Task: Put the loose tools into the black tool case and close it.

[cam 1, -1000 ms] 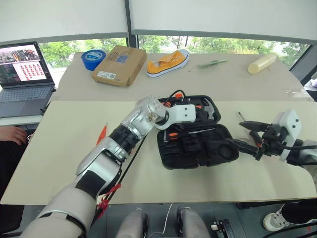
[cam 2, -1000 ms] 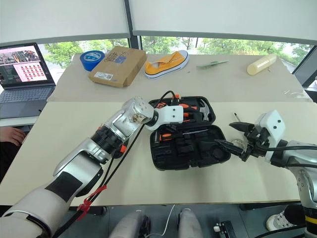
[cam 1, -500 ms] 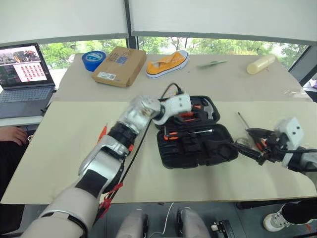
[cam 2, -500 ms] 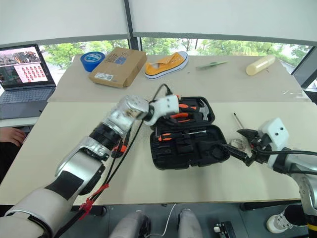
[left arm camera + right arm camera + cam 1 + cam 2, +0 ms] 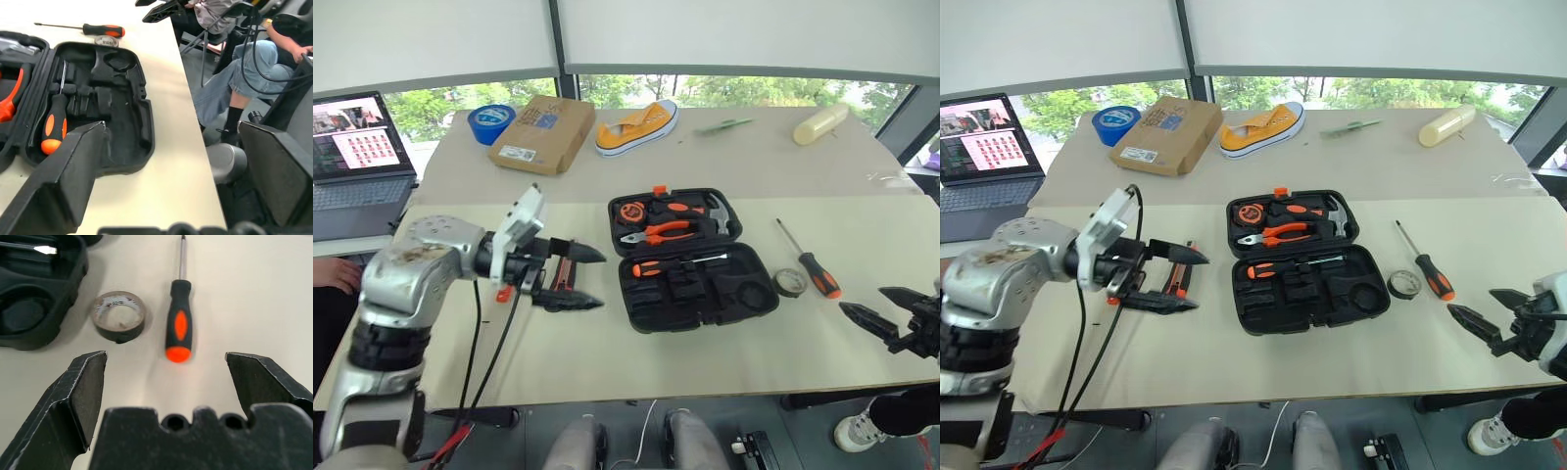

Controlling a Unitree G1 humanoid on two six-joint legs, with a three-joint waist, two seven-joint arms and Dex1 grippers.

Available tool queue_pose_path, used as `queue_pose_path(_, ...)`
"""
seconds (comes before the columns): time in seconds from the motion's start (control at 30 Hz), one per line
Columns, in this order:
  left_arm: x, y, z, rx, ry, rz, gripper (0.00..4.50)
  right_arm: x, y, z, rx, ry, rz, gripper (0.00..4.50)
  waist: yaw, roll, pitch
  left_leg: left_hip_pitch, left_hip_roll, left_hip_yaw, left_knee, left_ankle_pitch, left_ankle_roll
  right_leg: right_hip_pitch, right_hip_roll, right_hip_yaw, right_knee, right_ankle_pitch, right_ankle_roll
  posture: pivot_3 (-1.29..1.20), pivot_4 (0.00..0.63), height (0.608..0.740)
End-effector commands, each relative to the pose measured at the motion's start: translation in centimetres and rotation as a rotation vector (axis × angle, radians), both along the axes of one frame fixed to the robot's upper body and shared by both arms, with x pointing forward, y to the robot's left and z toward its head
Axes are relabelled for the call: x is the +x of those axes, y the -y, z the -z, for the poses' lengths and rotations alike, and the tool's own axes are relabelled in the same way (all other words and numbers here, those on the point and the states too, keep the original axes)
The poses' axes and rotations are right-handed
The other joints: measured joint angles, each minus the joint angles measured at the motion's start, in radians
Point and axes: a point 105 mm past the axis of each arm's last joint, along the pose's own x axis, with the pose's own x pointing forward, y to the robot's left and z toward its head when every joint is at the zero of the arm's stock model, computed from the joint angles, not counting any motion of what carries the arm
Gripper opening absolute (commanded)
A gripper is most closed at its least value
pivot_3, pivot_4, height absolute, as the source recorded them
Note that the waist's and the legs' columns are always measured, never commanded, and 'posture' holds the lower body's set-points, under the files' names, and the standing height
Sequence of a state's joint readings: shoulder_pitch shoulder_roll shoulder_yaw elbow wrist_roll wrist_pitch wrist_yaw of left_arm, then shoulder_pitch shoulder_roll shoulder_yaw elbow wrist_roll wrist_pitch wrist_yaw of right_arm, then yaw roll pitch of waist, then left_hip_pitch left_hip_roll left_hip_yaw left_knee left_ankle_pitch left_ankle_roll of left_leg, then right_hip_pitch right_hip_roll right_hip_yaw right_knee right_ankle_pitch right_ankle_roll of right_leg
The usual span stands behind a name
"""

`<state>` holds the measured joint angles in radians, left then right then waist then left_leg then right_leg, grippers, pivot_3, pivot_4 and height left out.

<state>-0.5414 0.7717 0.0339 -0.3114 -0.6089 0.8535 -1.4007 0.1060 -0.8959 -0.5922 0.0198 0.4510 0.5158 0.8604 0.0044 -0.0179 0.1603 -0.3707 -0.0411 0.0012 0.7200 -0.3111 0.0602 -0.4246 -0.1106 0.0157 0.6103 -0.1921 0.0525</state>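
The black tool case (image 5: 736,300) lies open mid-table, with one orange-and-black screwdriver (image 5: 680,264) in its front half and pliers and a hammer in the rear half. Another screwdriver (image 5: 809,262) and a small round grey-black disc (image 5: 790,282) lie on the table right of the case. My left gripper (image 5: 576,277) is open, left of the case, pointing at it. Seen between its fingers, a black-and-orange utility knife (image 5: 1175,279) lies on the table. My right gripper (image 5: 883,313) hangs open near the front right edge, just short of the disc (image 5: 119,316) and screwdriver (image 5: 179,323).
On the rear table sit a cardboard box (image 5: 536,130), a blue tape roll (image 5: 492,120), a yellow shoe (image 5: 636,125) and a cream bottle (image 5: 820,124). A laptop (image 5: 357,157) stands at the far left. A seated person (image 5: 234,73) is beyond the table's right side.
My left gripper has pulled out of the case to the left and opened, leaving a screwdriver in the front half. The right gripper has drawn away from the case to the right, still open.
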Motion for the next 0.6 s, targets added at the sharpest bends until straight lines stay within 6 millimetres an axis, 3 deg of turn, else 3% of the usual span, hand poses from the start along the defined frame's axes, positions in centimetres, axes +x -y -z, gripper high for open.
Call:
queue_pose_path(0.03,-0.4,0.6,-0.9,-0.028,0.054,-0.019,4.47,1.9,0.7,-0.1,-0.035,0.032,0.021,4.5,-0.001,0.0,0.0,0.003,0.0,0.0,-0.001,-0.001,0.001,0.003,0.0,0.0,0.0,0.0,0.0,0.0,0.15,0.735)
queue_pose_path(0.4,-0.7,1.4,-1.0,-0.028,0.083,-0.044,4.47,6.1,0.3,3.2,-0.097,0.01,0.008,4.5,-0.014,0.0,0.0,0.002,0.0,0.0,-0.005,0.004,-0.007,0.001,0.001,0.0,0.0,0.0,-0.001,0.0,0.15,0.735)
queue_pose_path(0.6,-0.4,1.4,-1.0,-0.029,0.08,-0.045,4.5,6.5,-0.8,4.1,-0.024,0.005,-0.028,2.87,-0.017,0.0,0.0,0.003,0.001,0.0,-0.006,0.004,-0.007,0.001,0.001,0.0,0.0,0.0,-0.001,0.0,0.15,0.735)
